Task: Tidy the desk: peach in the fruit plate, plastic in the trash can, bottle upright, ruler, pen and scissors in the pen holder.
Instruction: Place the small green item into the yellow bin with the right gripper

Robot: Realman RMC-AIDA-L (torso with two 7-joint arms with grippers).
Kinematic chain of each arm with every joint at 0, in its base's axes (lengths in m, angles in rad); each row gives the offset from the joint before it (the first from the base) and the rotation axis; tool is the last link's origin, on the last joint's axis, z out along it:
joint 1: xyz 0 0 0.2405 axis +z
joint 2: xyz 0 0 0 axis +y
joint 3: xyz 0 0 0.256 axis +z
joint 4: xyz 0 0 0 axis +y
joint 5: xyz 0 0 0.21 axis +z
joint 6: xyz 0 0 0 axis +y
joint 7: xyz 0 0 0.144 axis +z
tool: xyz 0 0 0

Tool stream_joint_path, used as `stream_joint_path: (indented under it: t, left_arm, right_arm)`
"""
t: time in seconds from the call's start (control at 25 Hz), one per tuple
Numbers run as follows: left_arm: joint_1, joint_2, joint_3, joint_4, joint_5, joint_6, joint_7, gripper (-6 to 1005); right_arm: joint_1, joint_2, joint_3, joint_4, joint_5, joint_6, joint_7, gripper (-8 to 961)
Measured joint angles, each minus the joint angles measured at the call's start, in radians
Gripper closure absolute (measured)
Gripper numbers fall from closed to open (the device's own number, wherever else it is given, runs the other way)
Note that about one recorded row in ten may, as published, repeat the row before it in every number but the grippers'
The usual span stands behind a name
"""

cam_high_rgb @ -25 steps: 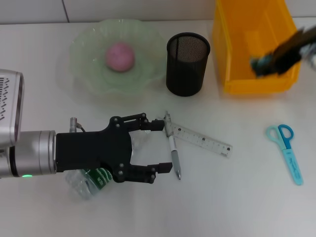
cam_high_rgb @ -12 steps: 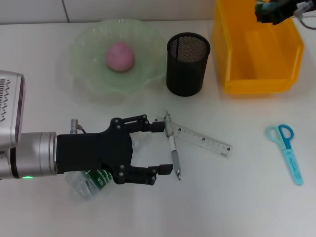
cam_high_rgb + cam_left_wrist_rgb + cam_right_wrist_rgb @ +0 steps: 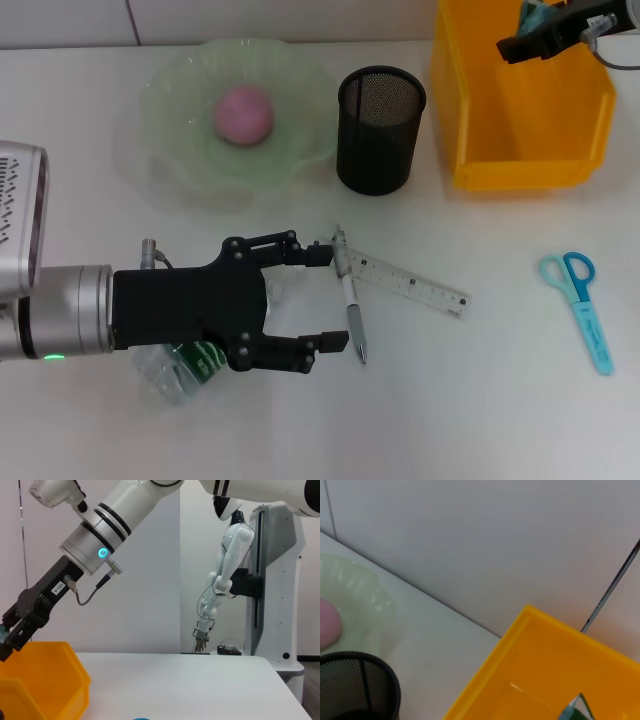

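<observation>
Black fingers spread wide, the left gripper [image 3: 325, 299] hovers low over the near left part of the desk [image 3: 470, 400], its jaws apart and gripping nothing. Its body hides most of a clear plastic bottle [image 3: 178, 368] with a green label, which lies on its side under the gripper; which way the neck points cannot be made out. Just off the fingertips, a pen [image 3: 350, 300] lies with its long axis running from the far edge toward the near edge, tip nearest the robot. Its upper end touches a ruler [image 3: 408, 284] that slants away toward the right and near edges.

At the far right corner, the right gripper [image 3: 528, 40] hangs above the yellow trash can [image 3: 520, 170], cut off by the frame; whether its fingers are open or closed cannot be told. Something teal shows at its tip, too small to identify.

Blue scissors [image 3: 582, 310] lie flat near the right edge, handles toward the far edge, blades toward the near edge. A black mesh pen holder [image 3: 378, 130] stands upright at the far centre, between the trash can and the pale green fruit plate [image 3: 180, 130], where a pink peach [image 3: 243, 114] rests.
</observation>
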Motion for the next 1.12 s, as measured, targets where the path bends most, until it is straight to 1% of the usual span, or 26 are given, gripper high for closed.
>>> stream_joint_path:
  t: [0.12,0.2,0.32,0.4,0.44,0.48,0.56,0.6,0.64,0.68,0.8,0.88,0.96,1.04,1.08,1.12]
  left_arm:
    - [-0.001,0.0,0.0,0.0,0.0,0.0,0.001,162]
    - [-0.002,0.0,0.0,0.001,0.0,0.0,0.002,163]
    - [-0.002,0.0,0.001,0.002,0.001,0.0,0.002,163]
    - [-0.002,0.0,0.001,0.002,0.003,0.0,0.001,163]
    - [-0.002,0.0,0.001,0.002,0.003,0.0,0.001,163]
    - [-0.002,0.0,0.001,0.002,0.004,0.0,0.001,163]
    - [-0.002,0.0,0.001,0.001,0.004,0.0,0.001,163]
    - [-0.002,0.0,0.0,0.001,0.004,0.0,0.001,164]
    - [-0.002,0.0,0.0,0.001,0.004,0.0,0.001,164]
    - [-0.002,0.0,0.0,0.001,0.004,0.0,0.001,164]
    - [-0.003,0.0,0.0,0.002,0.004,-0.001,-0.001,164]
    - [-0.006,0.0,0.0,0.002,0.004,-0.001,-0.002,164]
    - [-0.013,0.0,0.0,-0.001,0.004,-0.001,-0.003,164]
    - [-0.018,0.0,0.0,-0.004,0.005,-0.002,-0.004,165]
    - [-0.019,0.0,0.0,-0.005,0.006,-0.002,-0.005,165]
    - [-0.019,0.0,0.0,-0.005,0.006,-0.002,-0.005,165]
  right_arm:
    - [0.003,-0.002,0.001,-0.004,0.0,-0.021,0.003,238]
    - [0.008,-0.005,0.003,-0.008,-0.017,-0.032,0.023,206]
    - [0.011,-0.002,0.016,-0.025,-0.047,-0.049,0.055,158]
    - [0.001,0.0,0.041,-0.052,0.007,-0.068,0.035,126]
    - [-0.008,-0.01,0.071,-0.059,0.086,-0.086,0.006,110]
    - [-0.008,-0.01,0.071,-0.059,0.086,-0.086,0.006,111]
    - [-0.009,-0.032,0.103,-0.043,0.152,-0.114,-0.007,112]
    - [-0.007,-0.04,0.109,-0.038,0.161,-0.121,-0.007,112]
    - [-0.006,-0.041,0.111,-0.04,0.132,-0.119,0.015,113]
    - [-0.006,-0.041,0.111,-0.04,0.132,-0.119,0.015,113]
    - [-0.006,-0.012,0.115,-0.078,0.022,-0.12,0.034,114]
    - [-0.007,-0.01,0.131,-0.079,0.028,-0.138,-0.001,116]
    - [-0.008,-0.017,0.128,-0.067,0.039,-0.122,-0.001,117]
    - [-0.009,-0.011,0.116,-0.077,0.008,-0.113,0.003,118]
    - [-0.011,-0.006,0.116,-0.083,0.015,-0.128,-0.021,119]
    - [-0.013,-0.006,0.12,-0.084,0.047,-0.14,-0.046,119]
